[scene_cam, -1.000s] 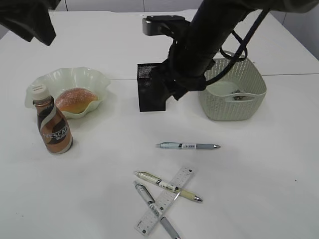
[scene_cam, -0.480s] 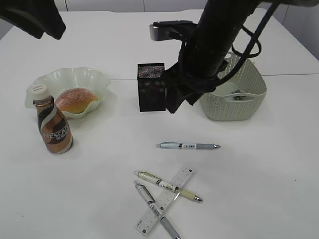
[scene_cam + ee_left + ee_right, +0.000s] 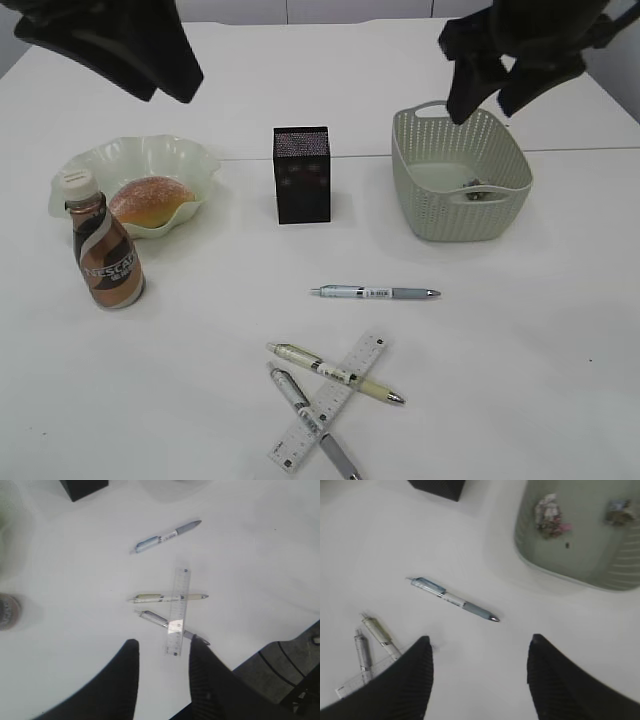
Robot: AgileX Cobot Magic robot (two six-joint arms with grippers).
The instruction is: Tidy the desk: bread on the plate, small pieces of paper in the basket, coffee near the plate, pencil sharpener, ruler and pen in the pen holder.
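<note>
The bread [image 3: 150, 200] lies on the plate [image 3: 140, 155], and the coffee [image 3: 107, 262] stands just in front of it. The pen holder [image 3: 302, 175] stands mid-desk beside the basket [image 3: 460, 185], which holds two pieces of paper [image 3: 547, 512]. A blue pen [image 3: 375, 293] lies alone on the desk. The ruler [image 3: 179, 611] lies across a cream pen [image 3: 167, 598] and a grey pen [image 3: 155, 618]. My left gripper [image 3: 164, 650] hangs open high above the ruler's end. My right gripper [image 3: 480, 642] is open and empty above the bare desk near the blue pen. The pencil sharpener is out of view.
Both arms are raised: the left arm [image 3: 120, 40] over the front of the desk near the ruler, the right arm [image 3: 520, 50] over the bare desk in front of the basket. The desk's front edge [image 3: 280, 635] runs close to the pens and ruler.
My right arm has lifted away from the pen holder, up and to the right, over the bare desk in front of the basket. The left arm has swung further in from the top left.
</note>
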